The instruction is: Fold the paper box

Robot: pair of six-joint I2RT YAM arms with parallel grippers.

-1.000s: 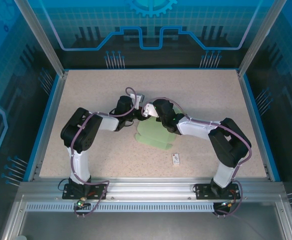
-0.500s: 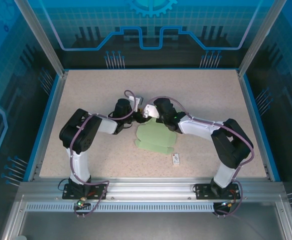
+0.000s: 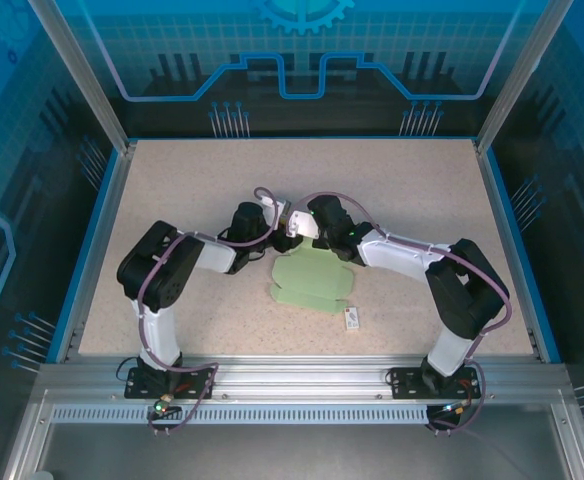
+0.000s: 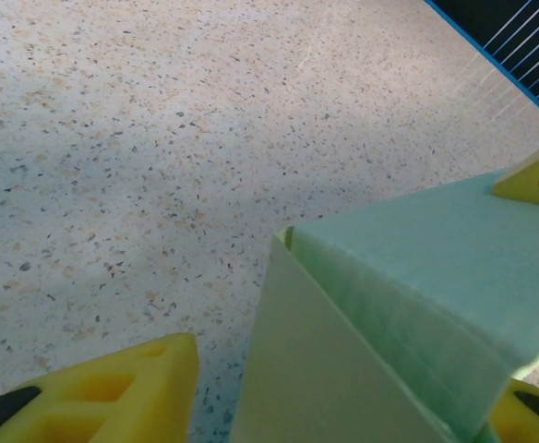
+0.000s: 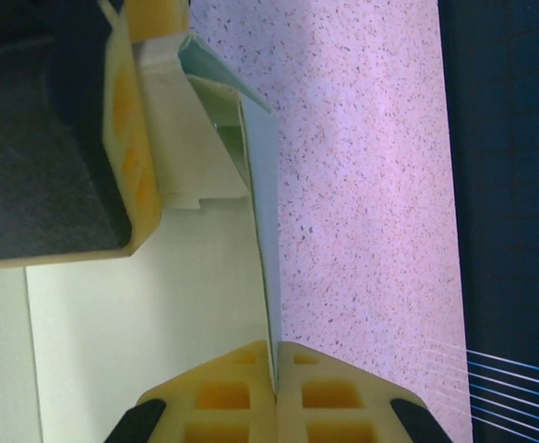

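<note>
Left gripper (image 4: 325,406) is spread wide, with a raised fold of the mint paper box (image 3: 310,280) between its fingers. The box sits mid-table (image 3: 172,190), right under both wrists. Right gripper (image 5: 275,374) is pinched tight on an upright flap edge.

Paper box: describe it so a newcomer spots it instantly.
On the speckled beige table, look at the centre. The paper box is the pale mint-green card lying there, its far edge pinched by the right gripper. The tiny white tag beside it is far smaller.
</note>
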